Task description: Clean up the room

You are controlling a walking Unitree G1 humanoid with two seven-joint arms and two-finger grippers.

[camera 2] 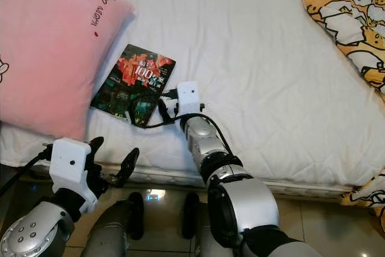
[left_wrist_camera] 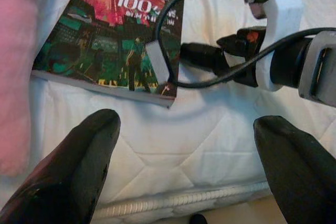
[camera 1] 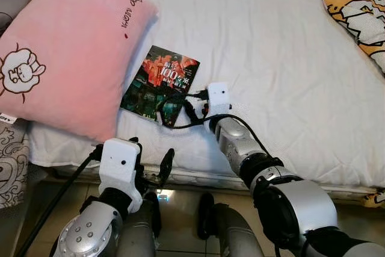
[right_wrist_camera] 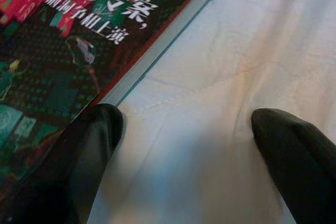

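A wide bed with a white quilted mattress cover [camera 1: 277, 58] takes up most of the head views, its piped front edge running along the lower part of the frame above a glossy tiled floor [camera 1: 180, 221]; a large pink cushion with a small sheep drawing [camera 1: 66, 58] lies at the upper left, and a yellow cartoon-print quilt [camera 1: 355, 4] fills the upper right corner; the thin paperback book with a dark red-and-green cover [camera 1: 161, 85] lies flat on the cover at centre left, one corner tucked against the cushion's edge; the right gripper [camera 1: 189, 108] reaches in from the lower right with its fingers spread, one fingertip [right_wrist_camera: 100, 129] hovering over the book's right edge and the other above bare fabric beside it; the left gripper [camera 1: 153, 167] hovers low at the mattress front, also spread wide and holding nothing; the book looks light, fairly stiff yet bendable, with a glossy cover that may slip; since it lies flush on soft bedding, I judge the best hold is across the free near corner or long edge, pressing into the mattress so one finger slides under and the other clamps on top
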